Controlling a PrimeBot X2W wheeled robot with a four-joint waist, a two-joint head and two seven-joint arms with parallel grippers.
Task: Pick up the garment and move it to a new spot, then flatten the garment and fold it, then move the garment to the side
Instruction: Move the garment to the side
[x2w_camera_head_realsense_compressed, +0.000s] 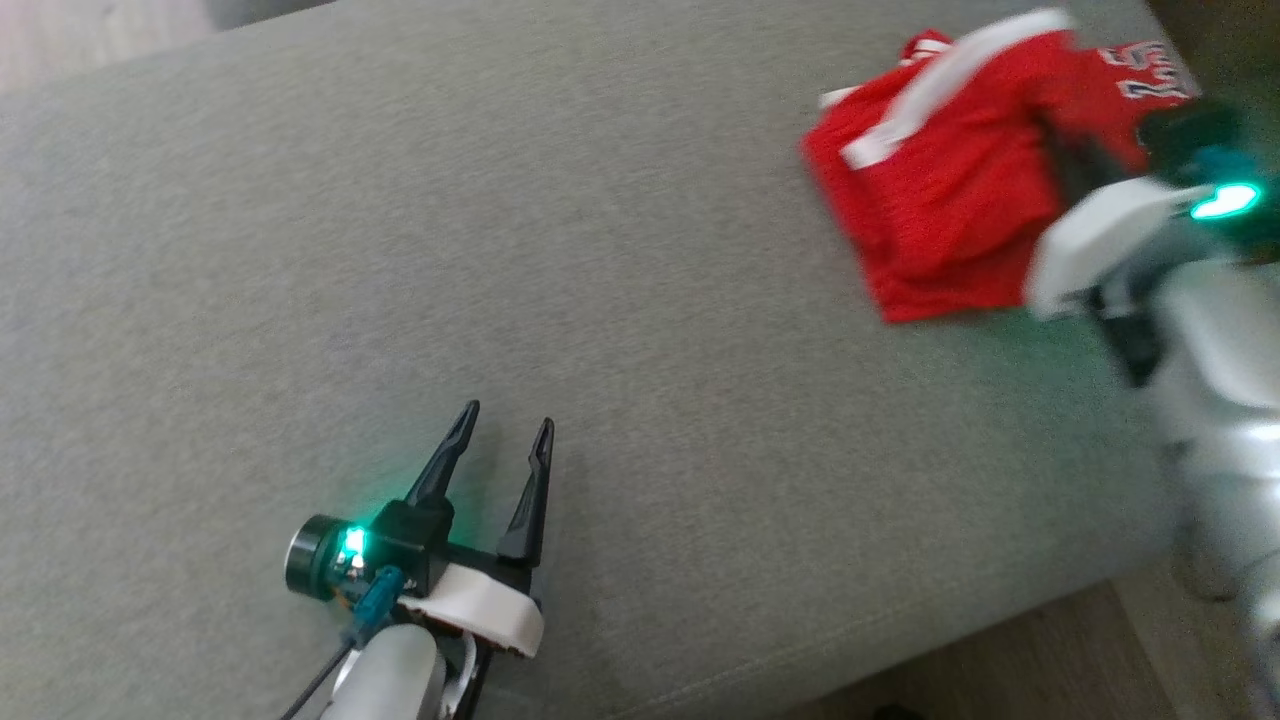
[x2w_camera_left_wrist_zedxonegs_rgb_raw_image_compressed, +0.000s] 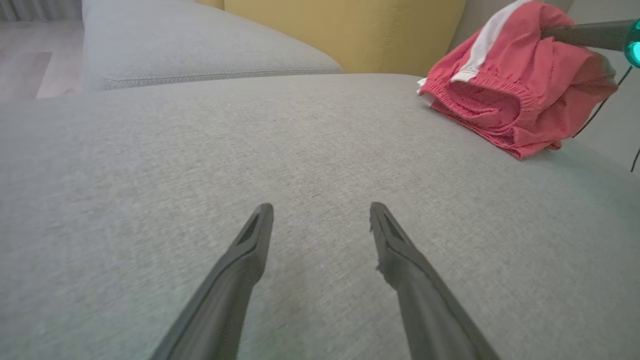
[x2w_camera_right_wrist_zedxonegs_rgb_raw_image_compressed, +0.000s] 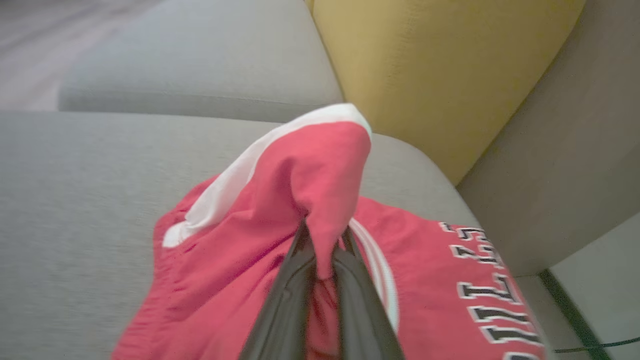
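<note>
The garment (x2w_camera_head_realsense_compressed: 940, 190) is a pair of red shorts with white stripes and black-and-white lettering, lying bunched at the far right of the grey sofa seat (x2w_camera_head_realsense_compressed: 500, 250). My right gripper (x2w_camera_right_wrist_zedxonegs_rgb_raw_image_compressed: 324, 235) is shut on a raised fold of the garment (x2w_camera_right_wrist_zedxonegs_rgb_raw_image_compressed: 320, 180), which drapes over the fingertips. In the left wrist view the garment (x2w_camera_left_wrist_zedxonegs_rgb_raw_image_compressed: 515, 95) lies at the upper right, with a dark finger (x2w_camera_left_wrist_zedxonegs_rgb_raw_image_compressed: 580, 35) of the right gripper on its top. My left gripper (x2w_camera_head_realsense_compressed: 508, 424) stands open over bare cushion at the lower left, far from the cloth, its fingers (x2w_camera_left_wrist_zedxonegs_rgb_raw_image_compressed: 250, 240) holding nothing.
A yellow cushion (x2w_camera_right_wrist_zedxonegs_rgb_raw_image_compressed: 440, 70) stands behind the garment against the sofa's grey arm (x2w_camera_right_wrist_zedxonegs_rgb_raw_image_compressed: 575, 150). A second grey seat cushion (x2w_camera_left_wrist_zedxonegs_rgb_raw_image_compressed: 200, 45) lies beyond. The sofa's front edge and wooden floor (x2w_camera_head_realsense_compressed: 1000, 660) run along the lower right.
</note>
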